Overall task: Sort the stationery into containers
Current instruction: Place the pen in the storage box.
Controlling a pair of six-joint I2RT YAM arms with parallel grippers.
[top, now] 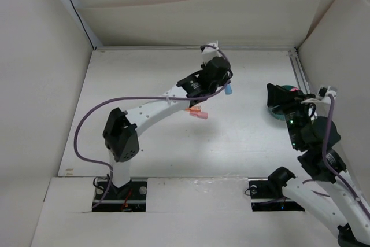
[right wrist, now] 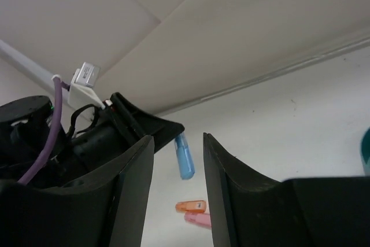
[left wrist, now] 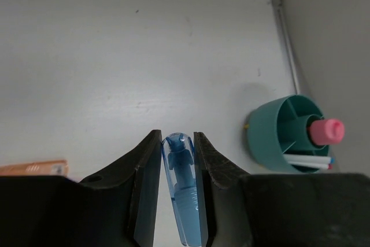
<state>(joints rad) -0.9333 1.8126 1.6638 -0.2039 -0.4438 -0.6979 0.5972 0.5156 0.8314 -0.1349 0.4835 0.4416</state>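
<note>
Light blue capsule (left wrist: 182, 201) is clamped between the left gripper's (left wrist: 177, 136) fingers, its long axis across them and one end hanging down, left of the teal organizer (left wrist: 267, 137). The right gripper (right wrist: 178, 143) gapes empty.

Right arm (top: 315, 137) crowding organizer (top: 275, 114), table (top: 173, 148) open

A flat white tabletop (top: 243, 148) sits boxed in by tall cream board walls (top: 34, 85) — left, back, right — with a thin grey metal rail (top: 299, 73) running along its right edge.
</note>
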